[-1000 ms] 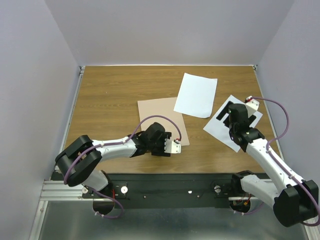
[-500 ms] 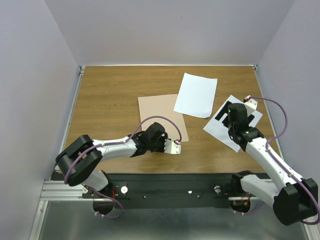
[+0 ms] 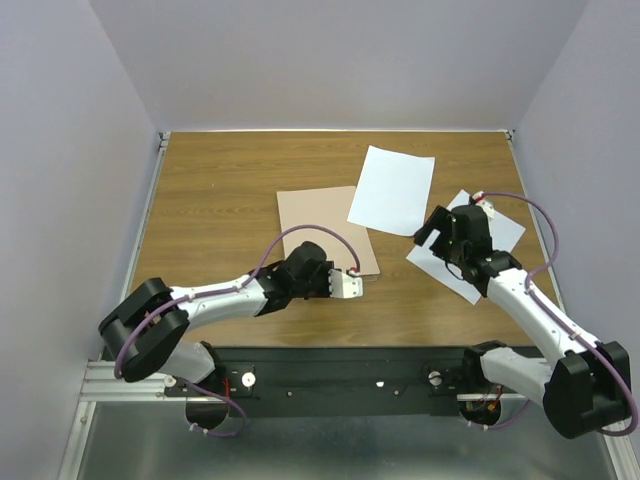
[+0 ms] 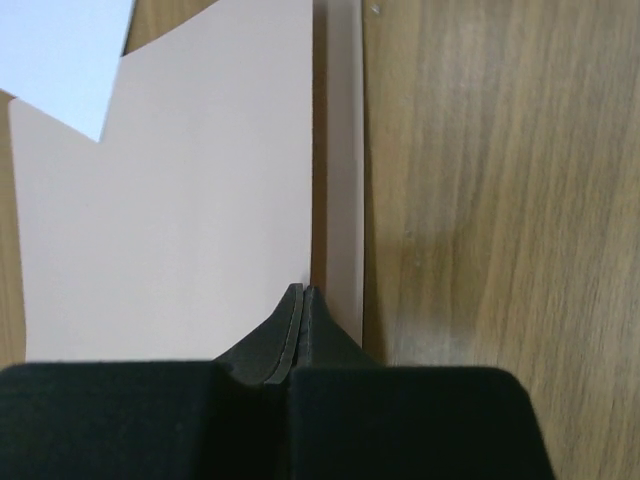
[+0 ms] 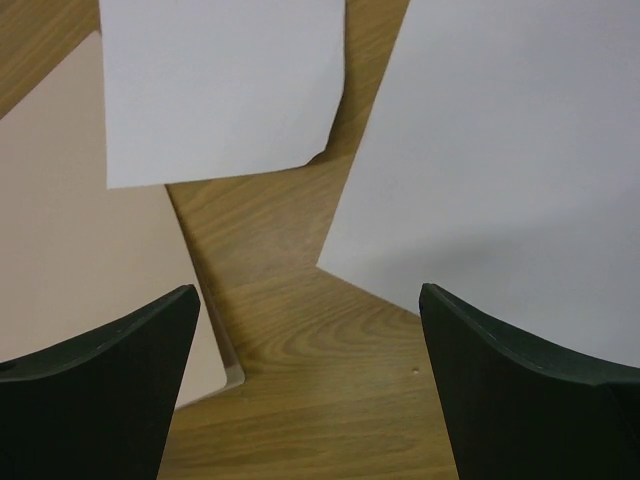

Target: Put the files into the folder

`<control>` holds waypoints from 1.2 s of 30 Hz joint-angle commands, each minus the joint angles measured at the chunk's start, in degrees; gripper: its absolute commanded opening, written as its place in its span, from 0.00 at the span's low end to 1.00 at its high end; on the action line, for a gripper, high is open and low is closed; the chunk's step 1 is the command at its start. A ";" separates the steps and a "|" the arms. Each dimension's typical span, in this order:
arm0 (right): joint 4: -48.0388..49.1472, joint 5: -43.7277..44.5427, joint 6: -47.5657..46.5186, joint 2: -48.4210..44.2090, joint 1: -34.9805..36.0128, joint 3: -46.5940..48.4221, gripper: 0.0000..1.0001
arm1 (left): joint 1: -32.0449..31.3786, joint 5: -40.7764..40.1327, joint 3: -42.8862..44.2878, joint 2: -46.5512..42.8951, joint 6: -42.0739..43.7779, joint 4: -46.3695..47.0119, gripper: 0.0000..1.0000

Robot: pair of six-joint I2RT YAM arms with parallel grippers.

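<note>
From above, the folder point(image 3: 320, 225) lay mid-table point(image 3: 220, 190), with one white sheet point(image 3: 392, 190) overlapping its 1 o'clock corner. The other sheet point(image 3: 505, 230) lay at its 3 o'clock, partly beneath the right gripper point(image 3: 438, 228), whose jaws stood spread. The left gripper point(image 3: 340, 283) sat at the folder's 5 o'clock edge. At the left wrist, its fingertips point(image 4: 322, 335) were pressed together at the folder's edge; whether a leaf was caught between them I could not tell. At the right wrist, the spread fingers framed bare wood, with a sheet at 11 o'clock, another at 2 and the folder's corner at 8.
</note>
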 commanded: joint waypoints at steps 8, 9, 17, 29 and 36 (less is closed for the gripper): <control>19.16 -27.40 14.78 8.01 2.07 -5.01 1.00 | 0.37 -5.54 -2.52 -7.14 -9.20 7.14 0.00; 20.50 -27.67 15.76 8.98 3.38 -5.19 0.99 | 0.37 -5.45 -2.61 -7.14 -9.29 7.23 0.00; 31.66 -32.40 21.39 23.46 8.40 -1.51 0.95 | 0.29 -5.19 -3.05 -8.20 -9.46 7.93 0.00; 40.47 -34.35 26.14 27.62 10.51 -1.86 0.11 | 0.29 -4.13 -2.96 -9.43 -9.63 8.20 0.00; 37.47 -35.58 21.85 29.46 10.77 1.48 0.01 | 0.64 -5.53 -0.15 -12.24 -12.88 8.81 0.98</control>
